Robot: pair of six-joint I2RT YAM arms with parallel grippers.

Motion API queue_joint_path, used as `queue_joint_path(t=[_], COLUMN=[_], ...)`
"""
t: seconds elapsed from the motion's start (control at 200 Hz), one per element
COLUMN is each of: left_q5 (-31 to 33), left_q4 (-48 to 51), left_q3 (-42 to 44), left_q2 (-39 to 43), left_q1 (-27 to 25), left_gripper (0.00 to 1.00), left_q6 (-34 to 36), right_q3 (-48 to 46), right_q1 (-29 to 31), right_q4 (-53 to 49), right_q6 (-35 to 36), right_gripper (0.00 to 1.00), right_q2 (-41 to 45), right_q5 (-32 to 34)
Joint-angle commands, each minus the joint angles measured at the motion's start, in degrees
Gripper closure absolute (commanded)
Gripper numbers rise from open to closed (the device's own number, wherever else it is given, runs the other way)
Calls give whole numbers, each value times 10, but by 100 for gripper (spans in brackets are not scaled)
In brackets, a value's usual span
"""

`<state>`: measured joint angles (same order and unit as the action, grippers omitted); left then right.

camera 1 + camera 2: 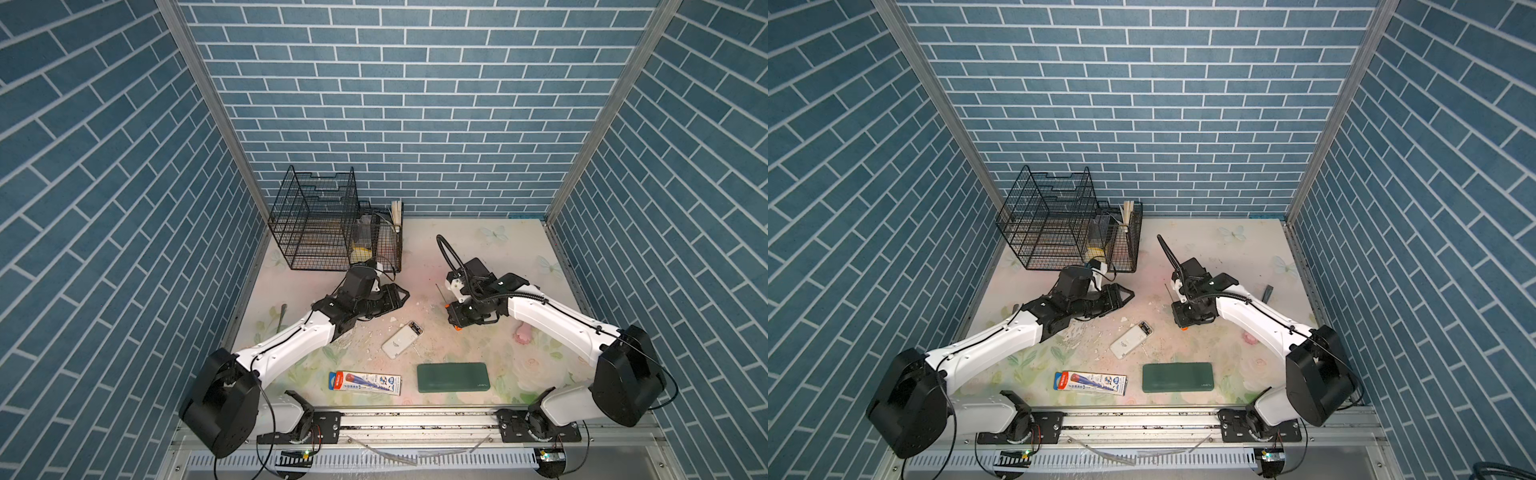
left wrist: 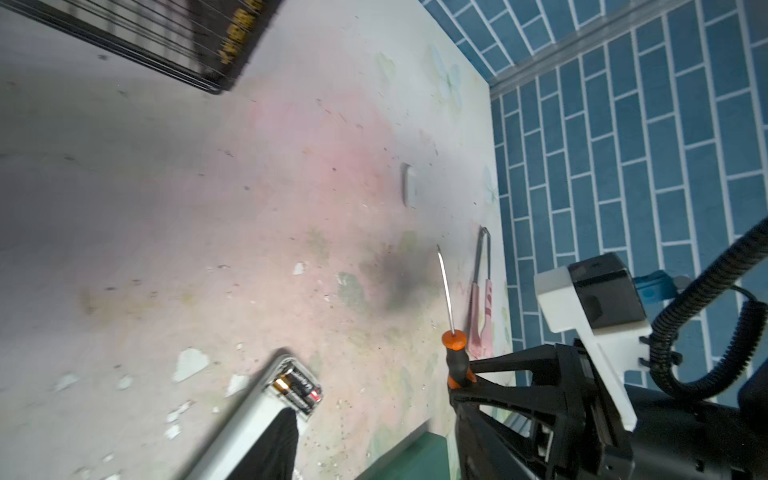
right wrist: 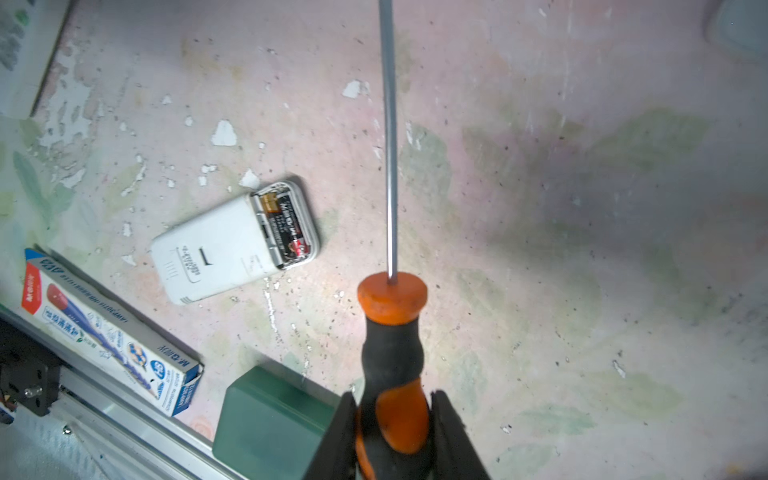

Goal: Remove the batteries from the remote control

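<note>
The batteries (image 3: 288, 226) sit side by side in the open bay at one end of the white remote (image 3: 232, 245), black with a gold end, cover off. The remote lies flat near the table's (image 1: 498, 257) middle in both top views, bay end pointing toward 1 o'clock.

At about 2 o'clock from the remote, close by but clear of it, the right gripper (image 3: 392, 419) is clamped on the orange-and-black handle of a screwdriver (image 3: 390, 324), whose bare shaft points away toward the back wall.

At 10 o'clock from the remote, the left gripper (image 1: 397, 296) hangs over the table with its jaws partly apart and nothing between them.

At 5 o'clock lies a green case (image 1: 454, 377); at 7 o'clock a pen box (image 1: 365, 383). A wire rack (image 1: 316, 220) stands at the back, at 11 o'clock.
</note>
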<state>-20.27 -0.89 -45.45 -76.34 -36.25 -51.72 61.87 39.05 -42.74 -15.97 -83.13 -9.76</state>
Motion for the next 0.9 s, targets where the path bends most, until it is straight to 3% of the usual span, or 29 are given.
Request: queue_joint_path(t=[0.0, 0.49, 0.895], left_q5=[-11, -31, -41], left_q4=[-62, -194, -222], left_q3=[-17, -81, -83], left_q2=[-29, -166, -194], left_q1=[-24, -75, -82], left_gripper=[39, 43, 58], left_q6=[-16, -53, -77], right_q3=[35, 46, 54], right_q1=[15, 30, 29], right_q4=[-30, -9, 31], right_q6=[28, -1, -8], right_gripper=[97, 98, 100], right_q2=[14, 38, 20], right_q5=[5, -13, -7])
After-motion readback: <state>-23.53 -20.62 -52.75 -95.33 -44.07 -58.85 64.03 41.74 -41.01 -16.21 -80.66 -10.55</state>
